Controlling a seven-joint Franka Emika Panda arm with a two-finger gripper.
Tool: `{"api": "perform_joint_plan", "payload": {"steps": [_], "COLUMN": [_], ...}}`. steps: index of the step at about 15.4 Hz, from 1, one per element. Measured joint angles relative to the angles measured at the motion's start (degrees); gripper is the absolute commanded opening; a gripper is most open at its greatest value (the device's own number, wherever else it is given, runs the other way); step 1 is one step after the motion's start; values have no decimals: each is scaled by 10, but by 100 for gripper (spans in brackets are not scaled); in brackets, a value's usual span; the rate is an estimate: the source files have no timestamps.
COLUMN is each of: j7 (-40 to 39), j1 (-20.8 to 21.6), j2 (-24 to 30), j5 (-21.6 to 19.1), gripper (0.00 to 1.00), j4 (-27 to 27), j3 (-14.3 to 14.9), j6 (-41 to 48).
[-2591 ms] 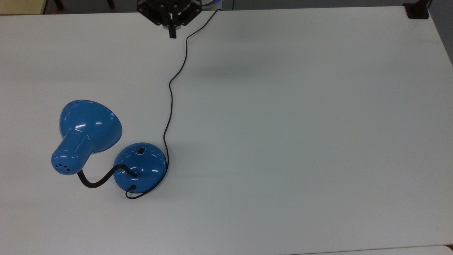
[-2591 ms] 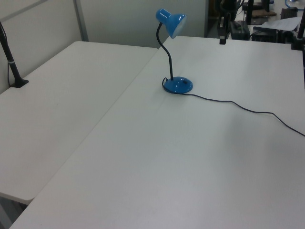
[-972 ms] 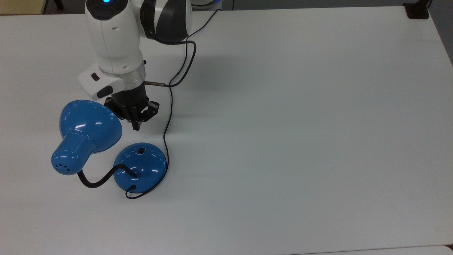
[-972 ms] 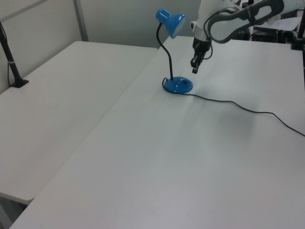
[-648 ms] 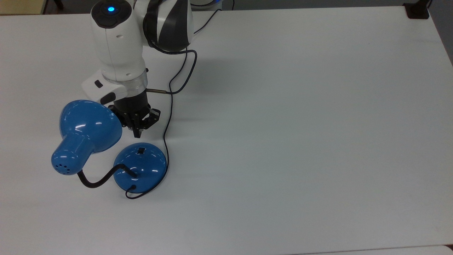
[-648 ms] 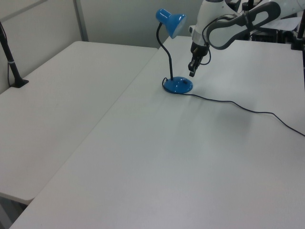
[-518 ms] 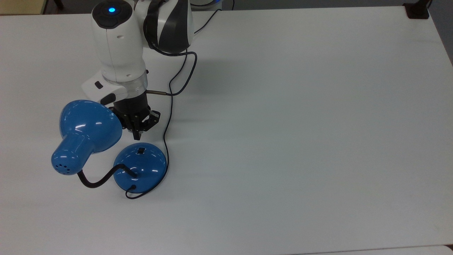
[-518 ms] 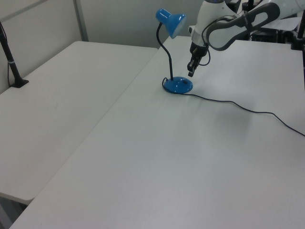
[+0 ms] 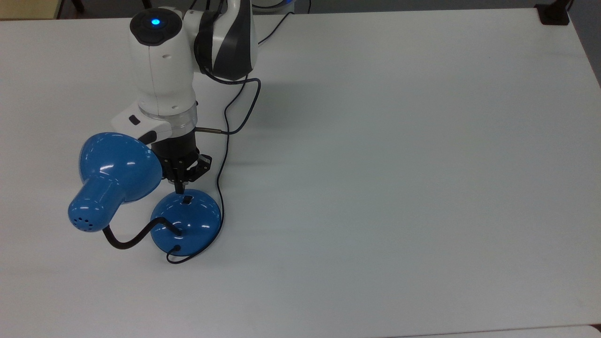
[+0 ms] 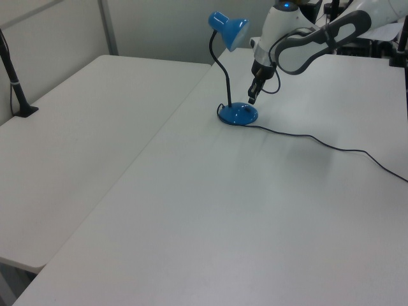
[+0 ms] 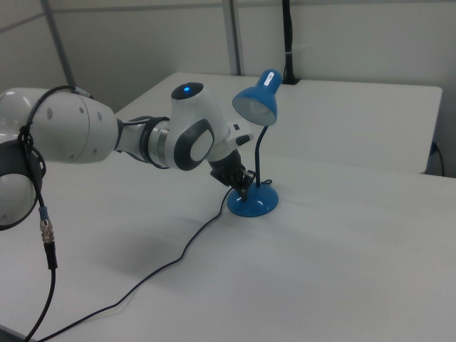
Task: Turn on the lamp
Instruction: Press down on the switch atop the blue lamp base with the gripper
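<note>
Top view, item one: arm (image 9: 162,61), white with dark grey joint covers and a lit blue dot on its wrist, reaching down across the table (image 9: 399,164). Gripper (image 9: 180,189) black, pointing steeply downward, jaws pressed together into one narrow tip. Tip sits just above the switch (image 9: 187,200) (contact cannot be told).

Item two: lamp (image 9: 186,221), glossy blue enamel. Round domed base directly below the jaws; small black rectangular switch on the dome. Bell-shaped shade (image 9: 117,172) beside the gripper, on the top view's left, with small vent holes at its narrow end. Black bendy neck (image 9: 129,239) joins shade and base. Thin black cord (image 9: 224,141) runs from the base past the gripper toward the far edge.

Item three: table, matt white, smooth. Left view: a second white table (image 10: 83,134) abuts it; pale wall panels behind.
</note>
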State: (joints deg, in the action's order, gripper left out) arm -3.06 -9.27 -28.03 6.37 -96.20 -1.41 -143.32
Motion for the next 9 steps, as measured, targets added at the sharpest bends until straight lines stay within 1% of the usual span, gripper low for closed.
{"api": "perform_joint_plan", "payload": {"steps": [3,9], "j7": [0,0], "j1": [0,0], "j2": [-5,-15], "j5": [1,9], "gripper": [0,0], "j4": [0,0], "j3": [-1,-2], "j6": [-20,-24]}}
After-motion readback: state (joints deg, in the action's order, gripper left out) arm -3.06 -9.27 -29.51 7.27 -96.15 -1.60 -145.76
